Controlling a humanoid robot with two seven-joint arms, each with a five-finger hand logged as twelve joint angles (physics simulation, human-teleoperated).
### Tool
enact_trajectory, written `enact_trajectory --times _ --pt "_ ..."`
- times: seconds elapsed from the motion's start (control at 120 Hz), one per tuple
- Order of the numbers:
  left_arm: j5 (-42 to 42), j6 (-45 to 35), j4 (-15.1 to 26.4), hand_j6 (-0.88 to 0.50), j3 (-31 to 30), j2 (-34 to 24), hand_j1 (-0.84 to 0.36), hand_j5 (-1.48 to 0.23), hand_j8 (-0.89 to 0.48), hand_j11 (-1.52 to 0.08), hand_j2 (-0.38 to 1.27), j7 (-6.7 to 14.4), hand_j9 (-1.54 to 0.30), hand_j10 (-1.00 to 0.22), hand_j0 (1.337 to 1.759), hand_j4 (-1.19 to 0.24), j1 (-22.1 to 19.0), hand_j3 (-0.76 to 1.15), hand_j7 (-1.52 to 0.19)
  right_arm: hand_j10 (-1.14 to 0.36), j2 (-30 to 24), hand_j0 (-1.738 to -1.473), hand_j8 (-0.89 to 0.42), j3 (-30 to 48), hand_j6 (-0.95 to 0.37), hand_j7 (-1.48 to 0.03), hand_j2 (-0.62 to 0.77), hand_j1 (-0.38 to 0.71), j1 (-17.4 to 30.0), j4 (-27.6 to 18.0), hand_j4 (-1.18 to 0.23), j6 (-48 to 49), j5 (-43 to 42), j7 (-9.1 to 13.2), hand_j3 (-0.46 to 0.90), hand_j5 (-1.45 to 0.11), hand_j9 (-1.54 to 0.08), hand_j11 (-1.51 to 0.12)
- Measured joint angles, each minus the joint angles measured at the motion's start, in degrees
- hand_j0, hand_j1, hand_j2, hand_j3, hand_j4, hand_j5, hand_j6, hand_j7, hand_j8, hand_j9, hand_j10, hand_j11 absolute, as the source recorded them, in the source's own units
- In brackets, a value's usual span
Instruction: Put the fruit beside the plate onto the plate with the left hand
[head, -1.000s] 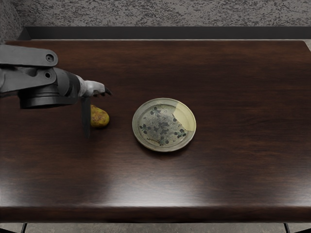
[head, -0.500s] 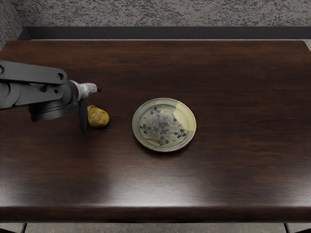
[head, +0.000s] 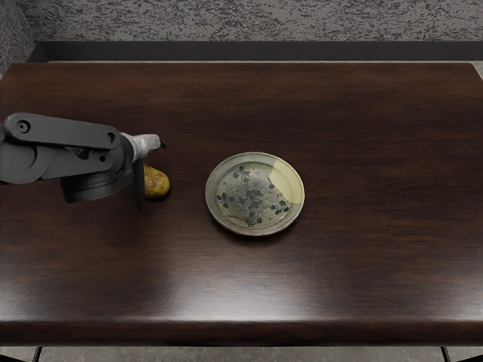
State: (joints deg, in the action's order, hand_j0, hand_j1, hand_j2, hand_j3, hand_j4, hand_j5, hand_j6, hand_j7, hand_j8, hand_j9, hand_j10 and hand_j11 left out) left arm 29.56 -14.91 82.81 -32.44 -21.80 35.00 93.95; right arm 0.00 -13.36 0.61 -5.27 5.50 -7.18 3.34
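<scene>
Fruit (head: 157, 182) beside plate (head: 255, 194), left hand (head: 140, 153) adjacent

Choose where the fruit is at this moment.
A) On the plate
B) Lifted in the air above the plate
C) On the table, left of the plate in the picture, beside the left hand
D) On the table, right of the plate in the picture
C: the fruit lies on the table, apart from the plate on its left side in the picture, with the left hand right at it.

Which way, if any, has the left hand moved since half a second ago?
Yes: the left hand shifted slightly right, toward the plate, now overlapping the fruit.
</scene>
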Motion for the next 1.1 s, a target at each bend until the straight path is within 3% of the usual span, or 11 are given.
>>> enact_trajectory --times 0.625,0.875,1.1 --pt "0.55 -1.44 -1.09 -0.12 0.01 0.07 0.21 -0.15 -0.12 -0.15 0.02 0.00 -0.15 -0.11 1.658 -0.11 -1.49 0.00 -0.15 -0.02 0.00 -1.658 -0.02 0.00 -0.02 -0.02 0.00 -0.33 0.01 0.00 -0.02 0.01 -0.01 0.00 0.00 -0.02 -0.02 -0.02" --pt "-0.26 -0.98 -2.24 -0.24 0.25 0.00 0.07 -0.31 -0.24 -0.31 0.05 0.00 -0.31 -0.24 1.658 -0.24 -1.67 0.00 -0.31 -0.02 0.00 -1.658 -0.02 0.00 -0.02 -0.02 0.00 -0.33 0.00 0.00 -0.02 0.00 -0.01 0.00 0.00 -0.02 -0.02 -0.02" --pt "-0.30 -0.94 -2.45 -0.28 0.79 0.00 0.01 -0.36 -0.28 -0.36 0.06 0.00 -0.36 -0.28 1.658 -0.28 -2.89 0.00 -0.36 -0.02 0.00 -1.658 -0.02 0.00 -0.02 -0.02 0.00 -0.33 0.00 0.00 -0.02 0.01 -0.01 0.00 0.00 -0.02 -0.02 -0.02"
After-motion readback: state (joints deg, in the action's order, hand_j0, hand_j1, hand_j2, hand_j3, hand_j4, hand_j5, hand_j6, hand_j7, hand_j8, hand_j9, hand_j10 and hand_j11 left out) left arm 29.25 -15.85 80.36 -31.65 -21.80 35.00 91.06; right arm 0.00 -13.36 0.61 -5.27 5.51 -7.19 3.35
